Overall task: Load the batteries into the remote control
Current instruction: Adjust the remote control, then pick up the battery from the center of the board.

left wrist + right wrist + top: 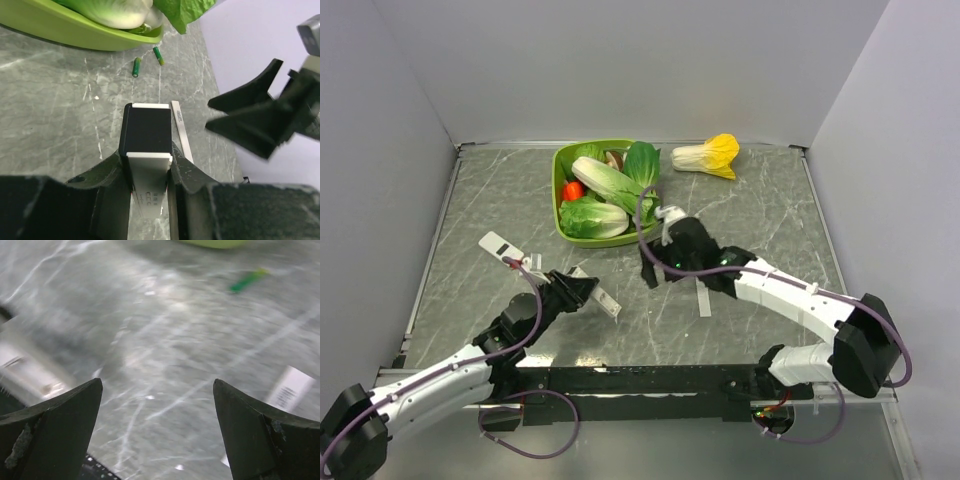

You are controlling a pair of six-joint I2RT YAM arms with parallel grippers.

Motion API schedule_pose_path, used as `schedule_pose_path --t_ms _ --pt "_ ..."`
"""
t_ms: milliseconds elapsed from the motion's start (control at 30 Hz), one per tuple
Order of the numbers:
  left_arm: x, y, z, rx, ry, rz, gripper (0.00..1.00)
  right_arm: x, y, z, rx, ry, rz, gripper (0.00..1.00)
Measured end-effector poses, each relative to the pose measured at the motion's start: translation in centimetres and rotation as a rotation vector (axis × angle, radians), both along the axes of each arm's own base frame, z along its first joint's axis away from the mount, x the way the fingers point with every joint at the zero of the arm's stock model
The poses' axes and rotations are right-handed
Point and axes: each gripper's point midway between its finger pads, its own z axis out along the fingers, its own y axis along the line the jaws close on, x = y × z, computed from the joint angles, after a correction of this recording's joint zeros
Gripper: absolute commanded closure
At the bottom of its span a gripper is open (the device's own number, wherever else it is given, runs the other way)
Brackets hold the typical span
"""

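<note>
Left fingers (186,175): clenched on the remote control (145,135), black section pointing away from the wrist.
Right fingers (62,412): spread wide, nothing between them, above the worktop (165,340).
Batteries (136,67): two, loose on the worktop near the green bowl (75,35) rim, close together, well apart from the remote control.
White strip (181,127): flat on the worktop, well to the right of the remote control.

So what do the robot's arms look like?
The left arm and right arm have white tube sections with black joints. A thin purple cable loops along each. The left gripper and right gripper are black, each with two pointed wedge fingers.
</note>
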Motion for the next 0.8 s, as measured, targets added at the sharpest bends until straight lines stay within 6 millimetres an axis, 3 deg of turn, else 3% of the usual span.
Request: schedule_pose_path --t_ms 167,400,500,600,800 --pt "-0.2 0.5 -0.4 -0.011 -0.027 -0.017 0.99 2.4 -4.8 -1.1 -0.037 0.07 -0.151 0.07" --pt "-0.7 -0.6 0.6 -0.03 -0.077 -0.094 0.99 6.7 -8.9 -1.5 -0.061 0.134 -0.311 0.17" --pt "-0.9 -1.1 0.5 -0.028 -0.079 -0.124 0.99 8.8 -9.6 -1.5 -0.072 0.15 -0.353 0.27" --pt "-1.1 -1.3 0.3 -0.025 -0.073 -0.142 0.99 10.5 -8.8 -1.9 -0.069 0.172 -0.359 0.32" --pt "-1.2 -1.5 0.9 -0.04 -0.09 -0.154 0.99 11.6 -8.0 -4.5 -0.082 0.246 -0.383 0.46"
